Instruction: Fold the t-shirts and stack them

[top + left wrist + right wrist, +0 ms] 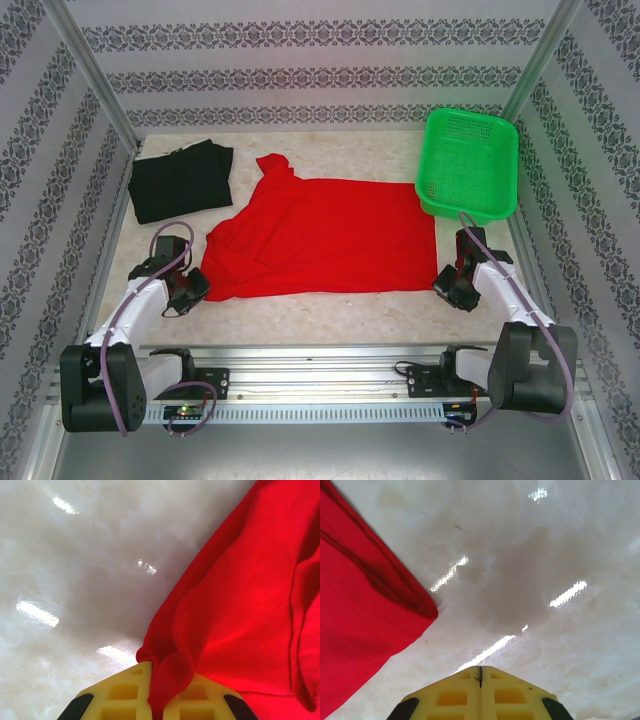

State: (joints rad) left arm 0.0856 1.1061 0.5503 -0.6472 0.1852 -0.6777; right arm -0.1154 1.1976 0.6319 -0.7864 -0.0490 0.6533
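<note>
Left hand (158, 692) hiding pinched red shirt (240, 620) corner, right hand (480, 675) closed

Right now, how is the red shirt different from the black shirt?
The red shirt lies spread wide mid-table; the black shirt sits folded smaller at the far left. The left pincer pinches the red shirt's edge; nothing touches the black shirt. Both rest on the table.
</note>
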